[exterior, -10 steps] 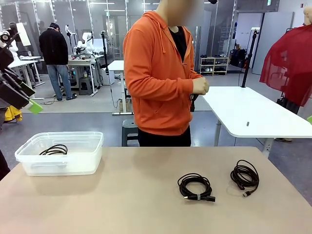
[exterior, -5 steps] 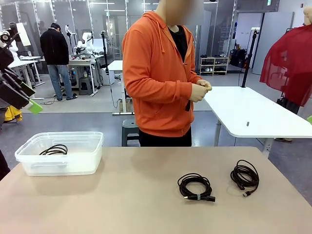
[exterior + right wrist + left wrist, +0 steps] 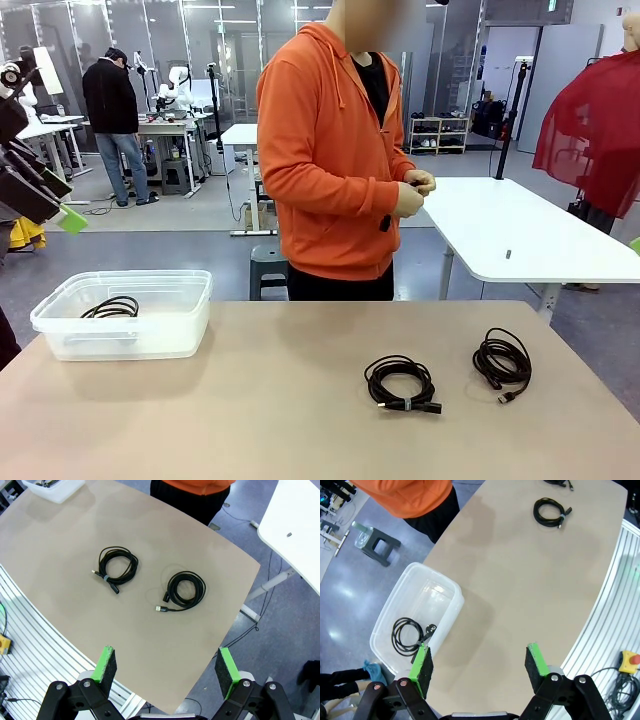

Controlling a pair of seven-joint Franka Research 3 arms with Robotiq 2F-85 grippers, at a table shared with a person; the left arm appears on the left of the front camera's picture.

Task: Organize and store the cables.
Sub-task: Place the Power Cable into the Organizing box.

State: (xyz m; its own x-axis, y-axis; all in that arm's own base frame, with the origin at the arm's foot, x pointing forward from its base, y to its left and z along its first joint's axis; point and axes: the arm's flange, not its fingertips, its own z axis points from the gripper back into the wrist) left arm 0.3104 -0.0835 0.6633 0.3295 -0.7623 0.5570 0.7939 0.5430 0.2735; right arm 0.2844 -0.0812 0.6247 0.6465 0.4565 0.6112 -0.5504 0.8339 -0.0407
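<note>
Two coiled black cables lie on the tan table: one with a small tie (image 3: 402,382) (image 3: 116,567) (image 3: 550,512) near the middle, another (image 3: 501,362) (image 3: 184,590) to its right. A third cable (image 3: 110,307) (image 3: 409,635) lies inside the clear plastic bin (image 3: 175,330) (image 3: 454,596) at the table's left. My left gripper (image 3: 478,664) hangs open high above the bin's near side; part of it shows at the left edge of the front view (image 3: 40,185). High over the table's right part, my right gripper (image 3: 167,668) stands open and holds nothing.
A person in an orange hoodie (image 3: 335,150) stands at the table's far side, both hands (image 3: 412,192) together at the chest around something small and dark. A white table (image 3: 520,230) stands behind on the right. A grey stool (image 3: 377,547) sits on the floor.
The person has shifted slightly and moved the hands at chest height. Neither gripper nor any cable has moved.
</note>
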